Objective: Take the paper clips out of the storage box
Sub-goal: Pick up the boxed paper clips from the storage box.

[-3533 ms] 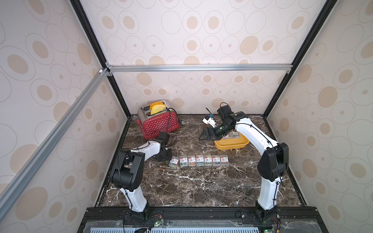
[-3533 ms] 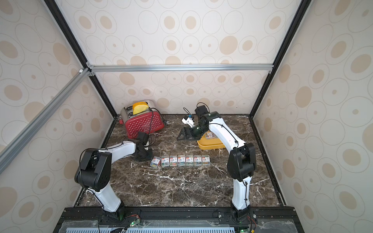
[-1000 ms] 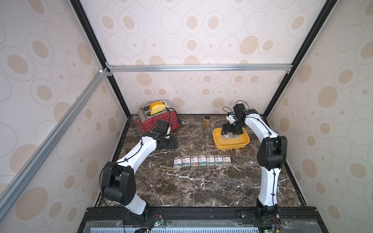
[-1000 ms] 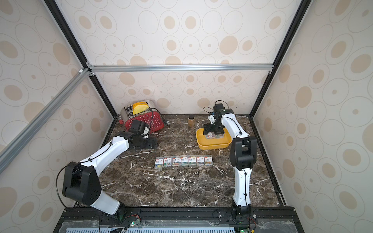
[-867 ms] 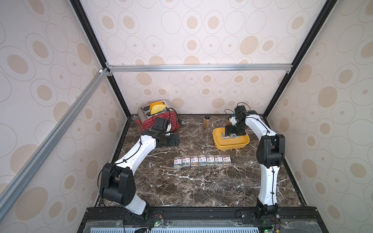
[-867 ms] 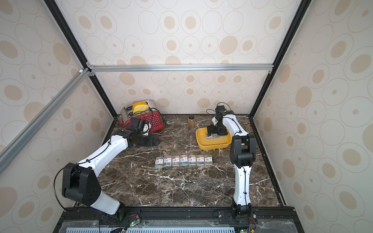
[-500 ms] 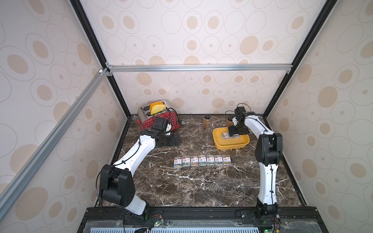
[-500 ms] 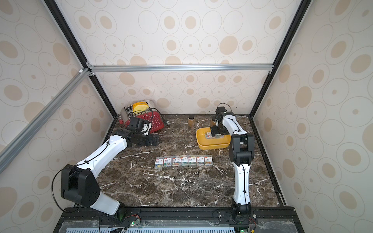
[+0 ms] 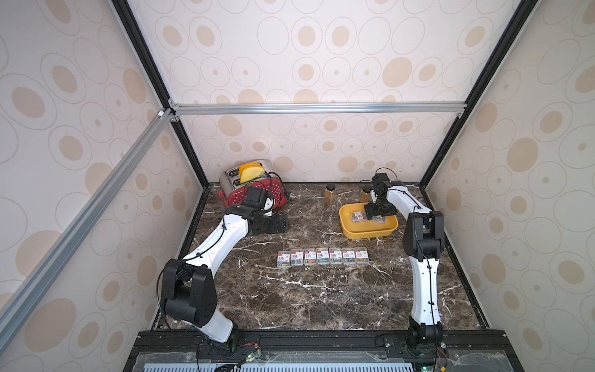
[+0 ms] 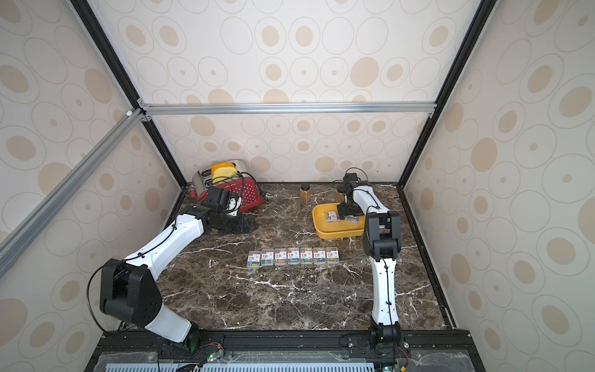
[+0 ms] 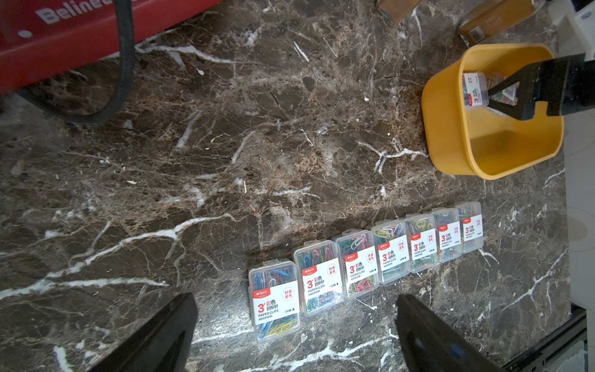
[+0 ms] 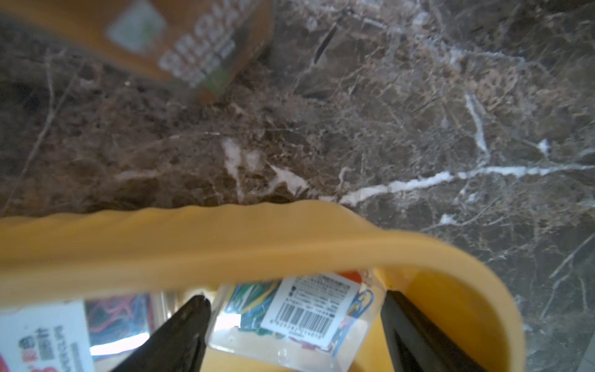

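The storage box [image 9: 370,233] [image 10: 338,234] is a shallow yellow tray at the back right of the marble table. Two cases of paper clips lie in it: one [image 9: 356,215] is free. My right gripper [image 12: 293,298] [image 9: 375,212] stands open down in the box, a black finger on either side of the other case [image 12: 299,315]. Several more cases sit in a row [image 9: 323,256] [image 11: 370,261] mid-table. My left gripper [image 11: 296,298] [image 9: 277,224] hangs open and empty near the toaster, well back from the row.
A red dotted toaster [image 9: 254,190] with a black cord [image 11: 124,64] stands at the back left, close behind my left wrist. Two brown bottles [image 9: 330,193] [image 9: 365,195] stand behind the box, one partly hidden by my right arm. Patterned walls close in the sides.
My left arm has drawn back from the row's left end toward the toaster and its jaws have widened. My right gripper has moved from left of the box down into it, around a case.
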`<action>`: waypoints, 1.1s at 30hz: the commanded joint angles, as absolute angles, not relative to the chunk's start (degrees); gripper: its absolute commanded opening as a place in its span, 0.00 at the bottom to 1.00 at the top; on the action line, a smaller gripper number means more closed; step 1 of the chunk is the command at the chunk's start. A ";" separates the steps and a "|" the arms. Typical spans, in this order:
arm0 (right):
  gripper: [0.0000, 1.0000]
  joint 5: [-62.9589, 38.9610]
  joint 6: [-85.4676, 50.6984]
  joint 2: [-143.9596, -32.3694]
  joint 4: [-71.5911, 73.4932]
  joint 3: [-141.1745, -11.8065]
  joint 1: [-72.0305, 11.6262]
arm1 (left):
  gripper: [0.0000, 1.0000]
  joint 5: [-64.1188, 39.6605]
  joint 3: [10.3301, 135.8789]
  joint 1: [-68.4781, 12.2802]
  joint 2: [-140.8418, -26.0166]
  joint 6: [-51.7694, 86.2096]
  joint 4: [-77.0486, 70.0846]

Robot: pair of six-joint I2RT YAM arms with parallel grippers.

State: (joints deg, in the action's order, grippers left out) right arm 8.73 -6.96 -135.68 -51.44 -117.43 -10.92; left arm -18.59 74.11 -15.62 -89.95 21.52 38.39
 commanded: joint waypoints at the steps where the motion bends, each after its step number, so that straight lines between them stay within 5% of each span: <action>1: 0.88 7.47 -7.12 -137.79 -53.04 -118.52 -10.74 | 0.99 -19.16 76.73 -15.07 -90.51 21.06 38.91; 13: 0.92 7.05 -12.50 -136.04 -54.14 -117.34 -10.12 | 0.99 -20.57 76.33 -15.00 -91.05 21.36 37.82; 21: 0.67 5.17 -14.41 -133.21 -51.27 -114.62 -10.11 | 0.99 -20.65 75.94 -14.94 -90.49 21.01 37.79; 33: 0.54 3.40 -15.19 -122.70 -51.21 -112.53 -10.11 | 0.99 -21.26 75.92 -14.94 -89.08 19.09 36.80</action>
State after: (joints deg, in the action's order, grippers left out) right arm 4.64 -14.28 -128.79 -50.35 -111.87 -10.24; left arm -20.58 74.39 -15.38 -90.54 21.15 37.39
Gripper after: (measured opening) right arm 0.755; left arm 0.991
